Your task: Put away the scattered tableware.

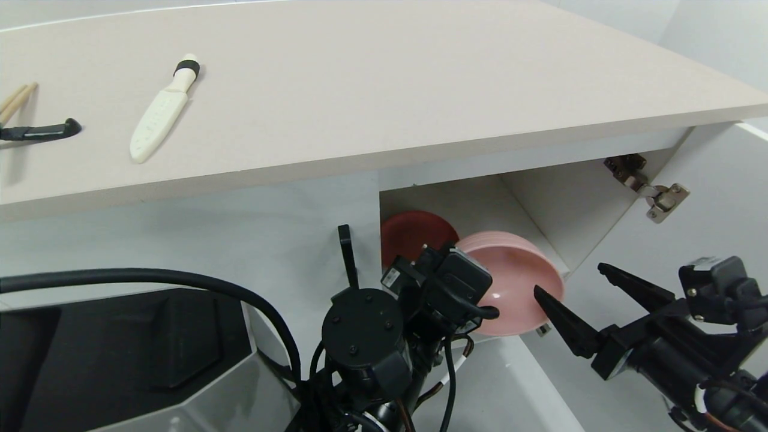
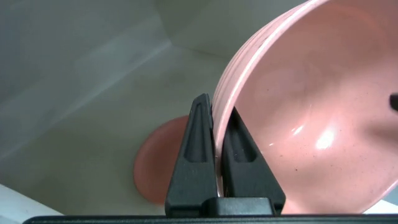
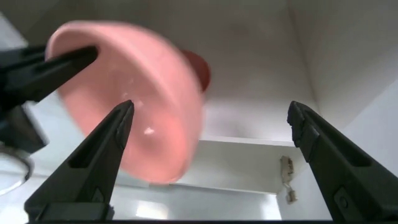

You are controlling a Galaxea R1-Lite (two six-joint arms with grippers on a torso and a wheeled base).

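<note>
A pink bowl [image 1: 519, 282] hangs tilted at the mouth of the open cabinet under the counter. My left gripper [image 1: 487, 312] is shut on its rim. In the left wrist view the two fingers [image 2: 198, 149] pinch the bowl's wall [image 2: 311, 112] between them. A red plate [image 1: 415, 233] lies inside the cabinet behind the bowl, the same plate [image 2: 158, 165] below the fingers. My right gripper [image 1: 568, 277] stands open just right of the bowl, touching nothing. From its wrist the open gripper [image 3: 210, 106] faces the bowl [image 3: 143, 93], the red plate [image 3: 198, 65] and the left gripper's finger [image 3: 62, 62].
On the counter [image 1: 390, 90] above lie a white sheathed knife [image 1: 161, 111], chopsticks [image 1: 18, 97] and a black-handled utensil [image 1: 42, 131] at the far left. The cabinet door [image 1: 714, 198] stands open on the right, with its hinge [image 1: 657, 195] close to my right arm.
</note>
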